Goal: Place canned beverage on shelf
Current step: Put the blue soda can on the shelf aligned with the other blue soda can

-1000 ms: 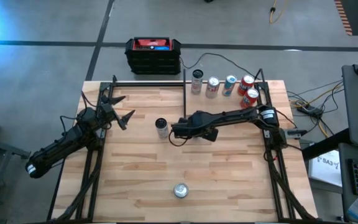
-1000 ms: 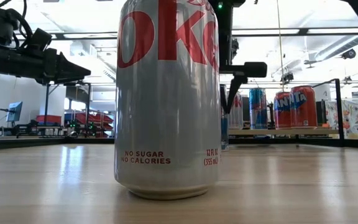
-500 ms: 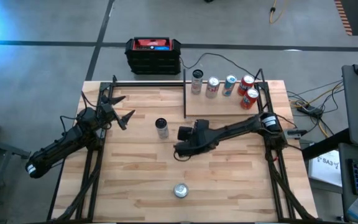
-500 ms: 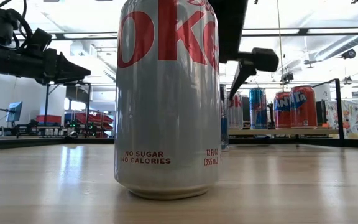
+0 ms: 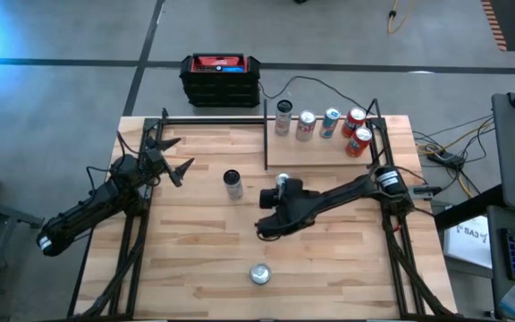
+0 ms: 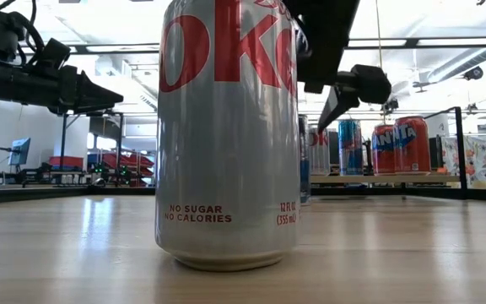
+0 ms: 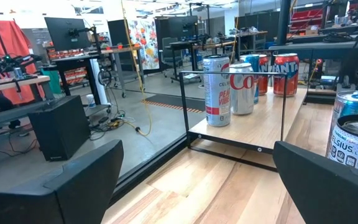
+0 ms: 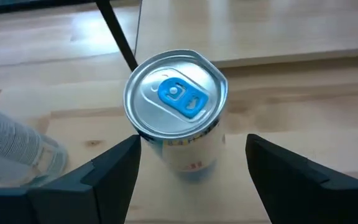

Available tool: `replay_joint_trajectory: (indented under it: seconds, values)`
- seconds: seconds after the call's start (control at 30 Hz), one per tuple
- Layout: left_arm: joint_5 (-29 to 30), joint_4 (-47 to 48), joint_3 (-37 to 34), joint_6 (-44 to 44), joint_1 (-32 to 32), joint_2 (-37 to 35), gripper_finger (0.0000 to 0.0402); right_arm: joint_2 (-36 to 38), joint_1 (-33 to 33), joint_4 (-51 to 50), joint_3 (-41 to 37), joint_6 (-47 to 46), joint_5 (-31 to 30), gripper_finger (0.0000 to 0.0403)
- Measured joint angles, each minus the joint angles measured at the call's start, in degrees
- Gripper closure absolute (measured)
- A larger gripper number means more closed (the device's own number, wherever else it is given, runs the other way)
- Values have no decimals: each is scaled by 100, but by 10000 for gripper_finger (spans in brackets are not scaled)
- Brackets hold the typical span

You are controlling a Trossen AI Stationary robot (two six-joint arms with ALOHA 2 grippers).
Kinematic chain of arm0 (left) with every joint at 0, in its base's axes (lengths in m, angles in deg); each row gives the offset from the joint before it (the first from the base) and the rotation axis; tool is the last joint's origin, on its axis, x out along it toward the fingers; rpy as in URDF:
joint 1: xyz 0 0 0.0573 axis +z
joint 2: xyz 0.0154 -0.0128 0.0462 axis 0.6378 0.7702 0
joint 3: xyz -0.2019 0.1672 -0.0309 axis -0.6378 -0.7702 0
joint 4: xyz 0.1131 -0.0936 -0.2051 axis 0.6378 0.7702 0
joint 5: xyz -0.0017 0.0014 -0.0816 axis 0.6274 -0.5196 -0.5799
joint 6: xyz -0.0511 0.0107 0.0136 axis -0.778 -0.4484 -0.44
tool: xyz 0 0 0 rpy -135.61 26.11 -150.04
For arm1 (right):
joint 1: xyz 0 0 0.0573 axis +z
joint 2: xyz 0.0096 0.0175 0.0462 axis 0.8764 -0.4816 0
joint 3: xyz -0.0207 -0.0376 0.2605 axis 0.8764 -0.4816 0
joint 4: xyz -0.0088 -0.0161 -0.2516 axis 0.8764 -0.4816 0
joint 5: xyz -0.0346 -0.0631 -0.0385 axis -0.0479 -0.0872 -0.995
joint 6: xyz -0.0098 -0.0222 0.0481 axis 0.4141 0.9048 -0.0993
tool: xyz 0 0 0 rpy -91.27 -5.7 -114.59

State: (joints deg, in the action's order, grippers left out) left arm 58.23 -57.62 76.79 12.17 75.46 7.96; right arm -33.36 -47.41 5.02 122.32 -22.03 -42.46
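A silver can with a blue tab point(image 8: 178, 106) stands upright on the table just off the shelf's near left corner point(image 5: 282, 182). My right gripper point(image 8: 193, 142) slants down toward the far edge, open. Its fingers stand on either side of this can's upper part, with a clear gap at one finger point(image 8: 272, 162). The shelf point(image 5: 311, 154), a small wood board with black rods, carries several cans along its far side. My left gripper point(image 5: 175, 159) waits open at the table's left, pointing level.
A white can point(image 5: 232, 183) stands left of the blue-tab can. A Diet Coke can point(image 5: 259, 274) stands near the front edge and fills the low view point(image 6: 226, 127). A black and red box point(image 5: 221, 79) sits beyond the far edge. Black frame rods line both table sides.
My right gripper has drawn back from beside the white can toward the table's near edge and a little up. It has tilted from pointing steeply down to slanting toward the far edge. The blue-tab can, hidden under the arm before, now shows between its fingers.
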Motion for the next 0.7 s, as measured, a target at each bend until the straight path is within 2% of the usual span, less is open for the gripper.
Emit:
replay_joint_trajectory:
  seconds: [0.5,0.7]
  values:
    - [0,0,1,0,0,0,3,-994,-5,-79,28,-216,-980,129]
    - [0,0,-1,0,0,2,3,-1104,-29,-189,30,-635,-1012,132]
